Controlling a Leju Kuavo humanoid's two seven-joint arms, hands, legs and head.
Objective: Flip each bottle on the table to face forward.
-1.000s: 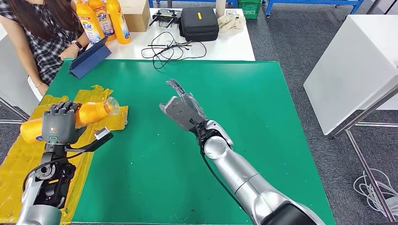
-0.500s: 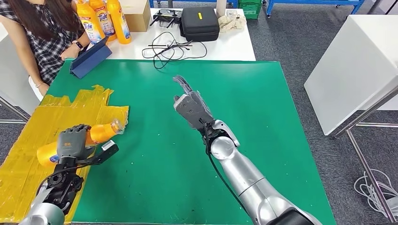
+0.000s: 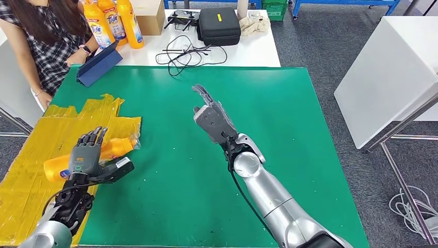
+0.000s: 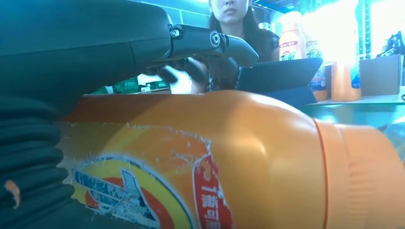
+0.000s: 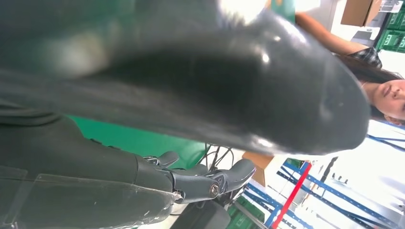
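An orange detergent bottle (image 3: 114, 148) lies on its side on the yellow plastic sheet (image 3: 23, 194), its cap pointing right toward the green mat (image 3: 299, 119). My left hand (image 3: 85, 155) sits over the bottle's middle with its fingers (image 3: 96, 135) stretched out straight, not wrapped around it. In the left wrist view the bottle (image 4: 239, 157) shows a torn label, and the fingers (image 4: 210, 40) reach out above it. My right hand (image 3: 213, 118) hovers over the middle of the mat, fingers apart and holding nothing.
Three orange detergent bottles (image 3: 111, 20) stand on the white table at the back left, by a cardboard box (image 3: 150, 15). A blue tablet case (image 3: 98, 64), black cables (image 3: 188, 54) and a black case (image 3: 219, 25) lie there. A person (image 3: 36, 41) sits at the far left.
My left hand brought the bottle down and nearer, laid it on the yellow sheet and opened its fingers. My right hand shifted slightly to the right.
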